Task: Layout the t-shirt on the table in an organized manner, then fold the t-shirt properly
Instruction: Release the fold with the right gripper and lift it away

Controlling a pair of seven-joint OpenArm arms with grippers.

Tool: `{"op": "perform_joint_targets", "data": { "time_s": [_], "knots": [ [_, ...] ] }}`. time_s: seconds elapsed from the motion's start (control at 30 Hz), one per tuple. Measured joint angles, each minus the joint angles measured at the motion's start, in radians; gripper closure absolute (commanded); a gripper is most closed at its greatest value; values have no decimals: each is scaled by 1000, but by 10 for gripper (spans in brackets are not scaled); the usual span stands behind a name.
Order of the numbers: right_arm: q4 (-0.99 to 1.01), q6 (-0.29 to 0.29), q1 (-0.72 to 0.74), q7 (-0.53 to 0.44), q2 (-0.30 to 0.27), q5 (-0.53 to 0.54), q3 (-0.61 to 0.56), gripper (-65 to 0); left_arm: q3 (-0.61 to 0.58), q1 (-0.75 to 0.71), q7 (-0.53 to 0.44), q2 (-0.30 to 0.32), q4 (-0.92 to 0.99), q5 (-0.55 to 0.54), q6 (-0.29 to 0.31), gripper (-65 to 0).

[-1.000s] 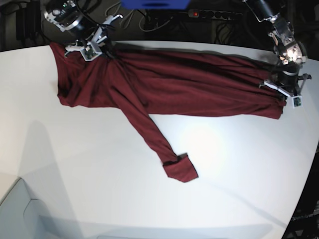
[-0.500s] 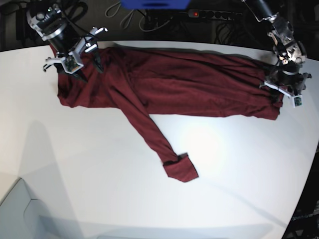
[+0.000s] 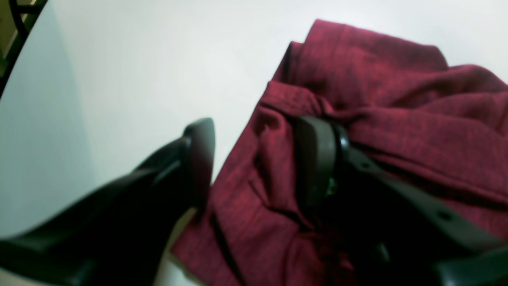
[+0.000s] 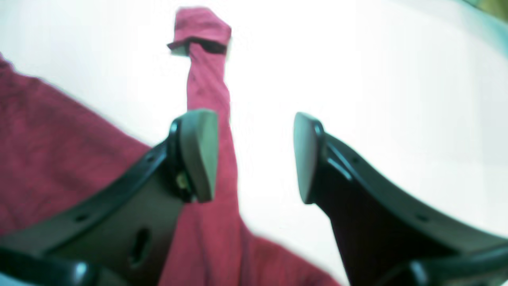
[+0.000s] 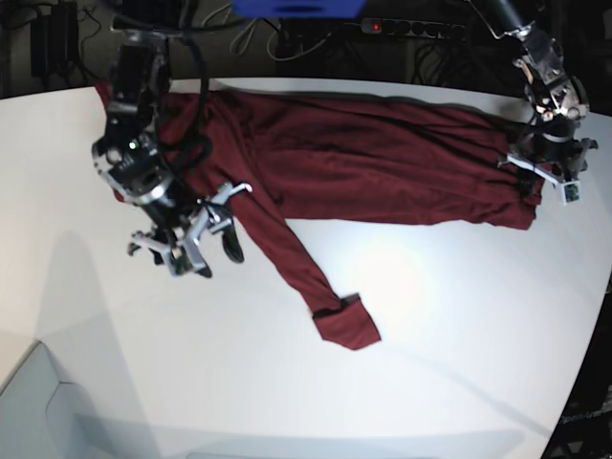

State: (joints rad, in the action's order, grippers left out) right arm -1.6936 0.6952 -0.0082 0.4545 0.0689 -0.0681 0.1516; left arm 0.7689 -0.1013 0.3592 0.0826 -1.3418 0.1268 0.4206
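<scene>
Left wrist view: left gripper (image 3: 254, 159) is hovering with jaws apart, one finger over bare table (image 3: 119, 79), the other over a bunched hem of the t-shirt (image 3: 397, 99); a fold of cloth is lying in the gap, but nothing is pinched. Lower part of the frame is dark, so finger bases are hard to read. Right wrist view: right gripper (image 4: 256, 155) is hanging spread wide and empty above the table (image 4: 377, 79); the shirt's long sleeve (image 4: 208, 83) is running up behind the left-hand finger, cuff folded at the top, whole frame blurred. Base view: the t-shirt (image 5: 382, 163) is lying stretched across the far side of the table (image 5: 430, 363), one sleeve (image 5: 296, 258) trailing toward the near edge. Right gripper (image 5: 191, 239) is hovering just beside the sleeve, its arm covering the collar end. Left gripper (image 5: 545, 177) is hovering at the hem end, jaws too small to resolve here.
</scene>
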Motion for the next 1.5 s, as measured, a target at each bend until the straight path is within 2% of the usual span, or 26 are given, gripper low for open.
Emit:
{"op": "perform_joint_targets", "data": {
  "time_s": [0.1,0.33,0.8,1.1,1.2,1.37,1.5],
  "knots": [
    [154,0,111,34,-3,-3,-42,-310,1,2,6,0,0,1,2,-325],
    [449,0,272,26,-1,0,-142,-307,0,-2,39,-2,-39,20,3,-325],
    [737,-1,354,-214,-19,2,-144,-306,0,-13,48,-8,-58,23,3,-325],
    [810,-2,379,-253,-22,-2,-144,-303,0,-13,48,-8,-58,23,3,-325],
    [810,-2,379,-257,-22,-2,-144,-262,0,-13,48,-8,-58,23,3,-325],
    [855,-2,407,-258,-22,2,-144,-110,0,-13,48,-8,-58,23,3,-325],
    [906,-2,423,-266,-29,3,-143,-49,0,-13,48,-8,-58,23,3,-325]
  ]
}}
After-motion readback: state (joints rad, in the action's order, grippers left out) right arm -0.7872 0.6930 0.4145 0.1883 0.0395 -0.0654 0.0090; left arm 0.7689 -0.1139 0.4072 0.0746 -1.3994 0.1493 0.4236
